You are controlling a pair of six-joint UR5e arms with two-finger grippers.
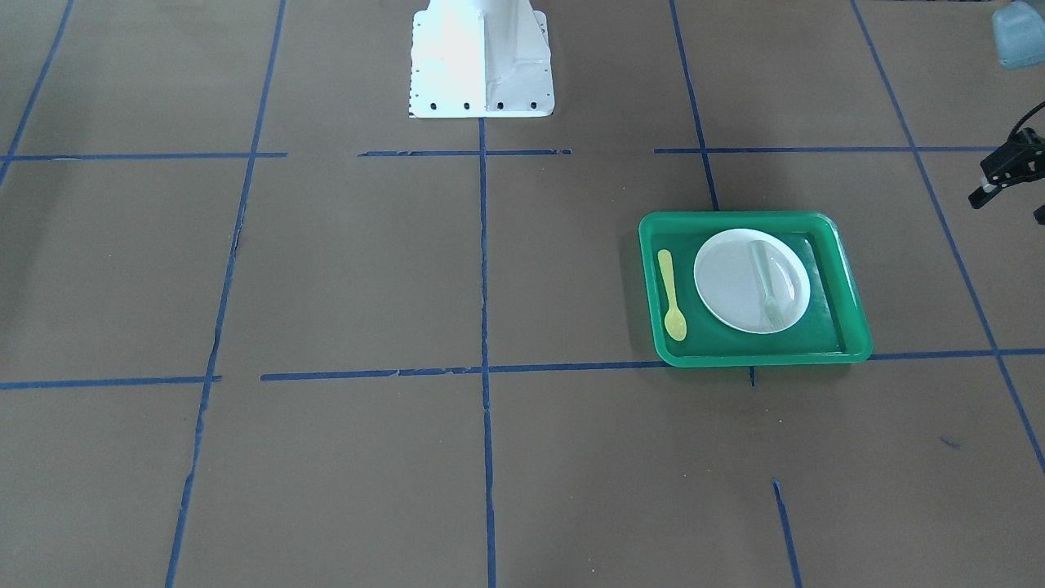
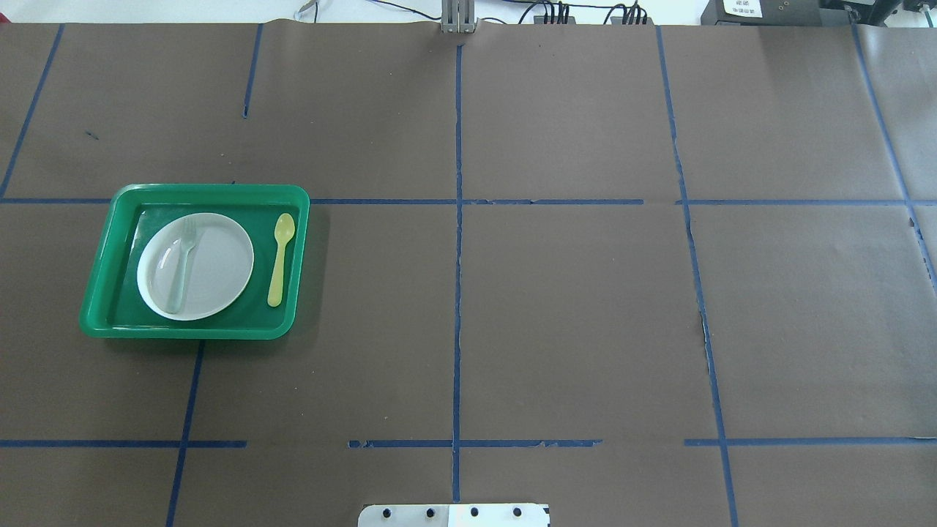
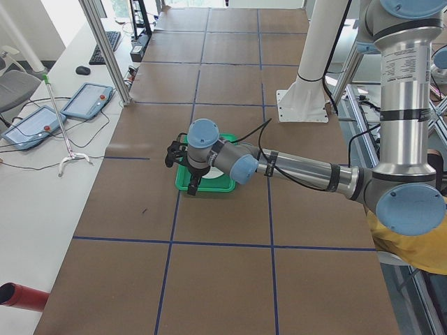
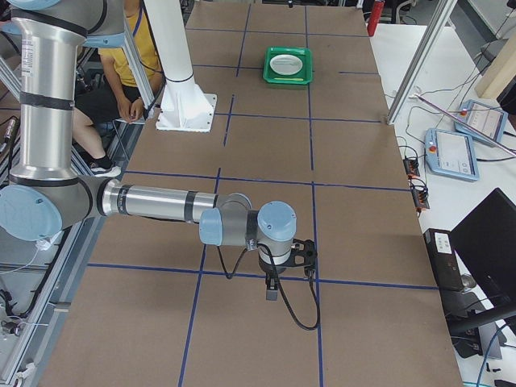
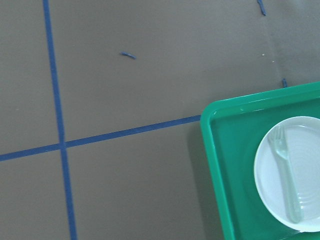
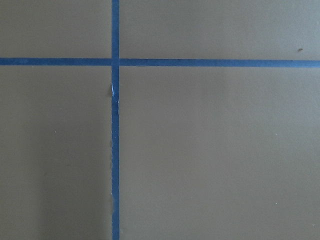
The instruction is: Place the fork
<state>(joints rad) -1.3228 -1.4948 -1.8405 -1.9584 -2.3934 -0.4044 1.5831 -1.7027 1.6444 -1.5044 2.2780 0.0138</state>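
Observation:
The pale translucent fork (image 2: 181,263) lies on the white plate (image 2: 219,263) inside the green tray (image 2: 190,333), tines toward the far side. It also shows in the front view (image 1: 767,282) and the left wrist view (image 5: 286,172). My left gripper (image 1: 984,189) hangs above the table beside the tray's outer side, clear of it. It is cut off by the frame edge, but it is open. My right gripper (image 4: 272,292) is far from the tray and points down over bare table. It is open.
A yellow spoon (image 2: 280,256) lies in the tray next to the plate, on the side toward the table's middle. The brown table (image 2: 571,307) carries blue tape lines. The robot's white base (image 1: 482,61) stands at the near edge.

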